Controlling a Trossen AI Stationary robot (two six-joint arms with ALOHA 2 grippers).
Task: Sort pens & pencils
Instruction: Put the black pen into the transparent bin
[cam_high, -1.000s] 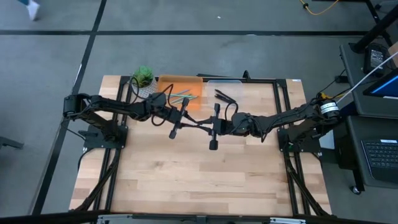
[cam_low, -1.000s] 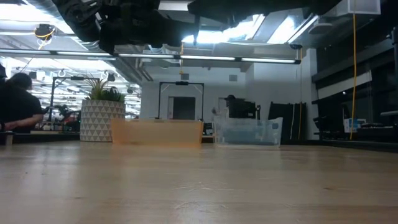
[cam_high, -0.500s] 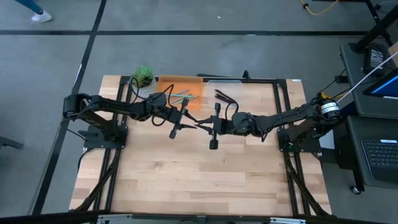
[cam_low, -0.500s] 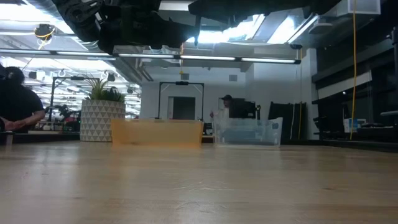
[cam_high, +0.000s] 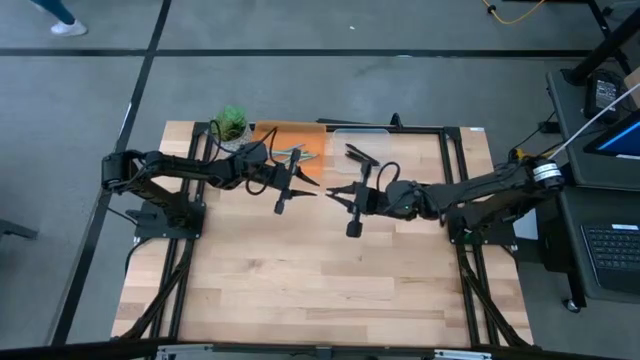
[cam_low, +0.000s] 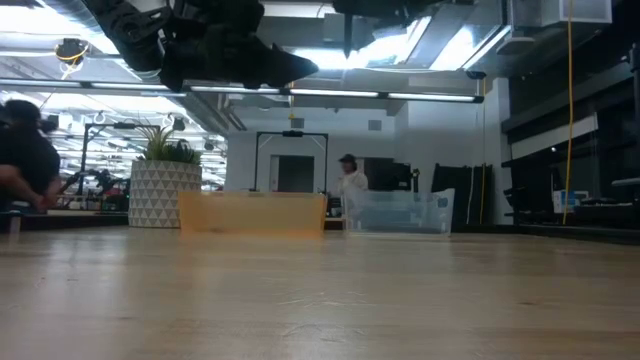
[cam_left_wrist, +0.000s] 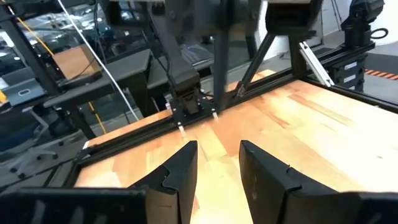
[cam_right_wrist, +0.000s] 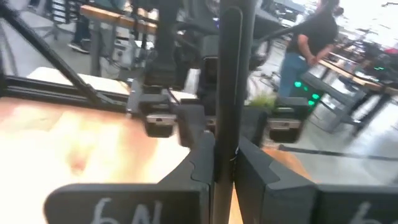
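Note:
My right gripper (cam_right_wrist: 225, 174) is shut on a black pen (cam_right_wrist: 229, 93) that stands upright. It hovers above mid-table (cam_high: 333, 192). My left gripper (cam_left_wrist: 217, 177) is open and holds nothing, a short way to its left (cam_high: 312, 189), tips facing it. Light blue-grey pencils (cam_high: 291, 154) lie in the orange tray (cam_high: 275, 132) at the far edge. Black pens (cam_high: 358, 153) lie in the clear bin (cam_high: 372, 134) beside it. In the low view both grippers hang at the top, with the pen's lower tip (cam_low: 347, 38) pointing down. My right gripper pinches the black pen's shaft (cam_right_wrist: 227, 146) between its two fingers (cam_right_wrist: 200, 167), which lie level and come from the table's right side, across the pen. The pen is upright and lifted clear; most of it rises above the fingers and a short tip shows below.
A potted plant (cam_high: 230, 122) stands at the far left corner beside the orange tray. A black frame rail (cam_left_wrist: 155, 121) runs along the table's edges. Bare wood (cam_high: 320, 280) fills the near half. People move in the room behind (cam_low: 350, 180).
The two grippers stood tip to tip over mid-table and have drawn apart. My right gripper has moved toward the table's right edge, carrying the pen. My left gripper has pulled back a little toward the far left.

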